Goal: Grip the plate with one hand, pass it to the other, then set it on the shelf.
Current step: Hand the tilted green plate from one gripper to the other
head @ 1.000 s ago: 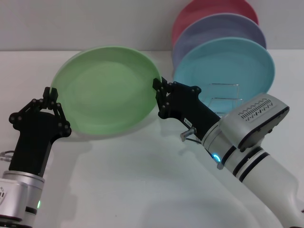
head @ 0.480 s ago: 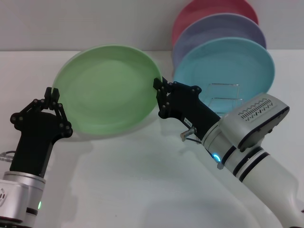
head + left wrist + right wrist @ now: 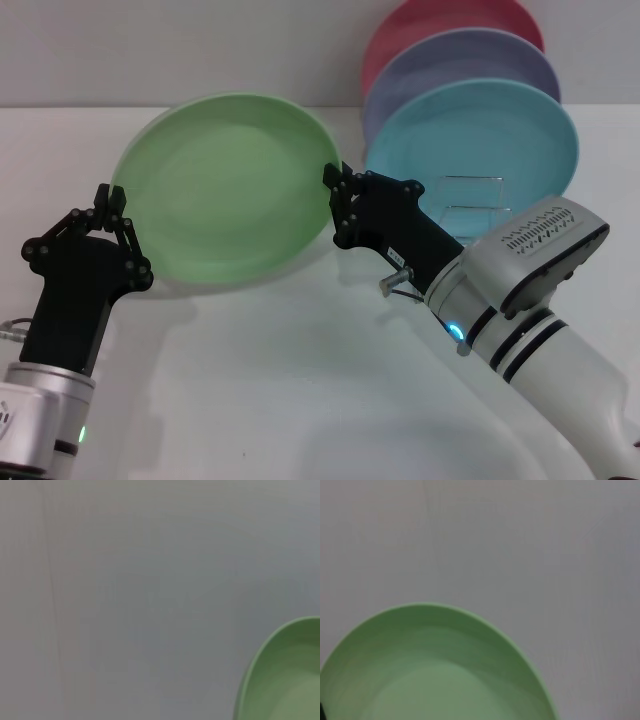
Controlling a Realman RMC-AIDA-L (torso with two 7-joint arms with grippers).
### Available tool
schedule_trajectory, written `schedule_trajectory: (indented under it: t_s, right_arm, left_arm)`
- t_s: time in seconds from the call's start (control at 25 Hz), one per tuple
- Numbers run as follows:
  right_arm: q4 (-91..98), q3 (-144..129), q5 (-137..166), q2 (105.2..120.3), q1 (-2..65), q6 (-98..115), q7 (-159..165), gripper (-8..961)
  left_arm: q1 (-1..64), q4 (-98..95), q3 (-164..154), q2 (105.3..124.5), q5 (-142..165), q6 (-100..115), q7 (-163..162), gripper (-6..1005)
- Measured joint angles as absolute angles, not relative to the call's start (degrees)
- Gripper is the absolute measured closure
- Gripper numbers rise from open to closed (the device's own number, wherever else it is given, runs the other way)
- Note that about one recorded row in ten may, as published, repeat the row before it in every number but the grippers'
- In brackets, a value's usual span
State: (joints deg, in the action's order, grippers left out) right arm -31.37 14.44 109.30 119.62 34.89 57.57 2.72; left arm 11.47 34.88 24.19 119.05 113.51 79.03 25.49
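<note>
The light green plate (image 3: 225, 185) hangs tilted above the white table, its face turned toward me. My left gripper (image 3: 110, 197) is at the plate's left rim, fingers close together on the edge. At the right rim my right gripper (image 3: 338, 180) is shut on the plate's edge. The shelf (image 3: 472, 205) is a thin wire rack behind the right forearm, at the right rear. The plate (image 3: 282, 677) fills a corner of the left wrist view, and in the right wrist view the plate (image 3: 435, 670) spreads wide. Neither wrist view shows fingers.
A turquoise plate (image 3: 475, 135), a lavender plate (image 3: 455, 60) and a pink plate (image 3: 445, 20) stand upright in a row at the rack. The white table (image 3: 280, 380) spreads out under both arms.
The left gripper has hardly moved at the plate's left rim, and the plate looks almost the same. The right arm has stayed still.
</note>
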Motion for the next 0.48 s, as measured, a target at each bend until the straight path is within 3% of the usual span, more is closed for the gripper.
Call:
schedule_trajectory:
  t_s: [0.48]
  right_arm:
    - [-32.0,15.3,109.0,119.75,34.2,57.9,0.8,931]
  left_arm:
    - [10.8,33.0,24.2,118.67,114.8,83.1,20.2,873]
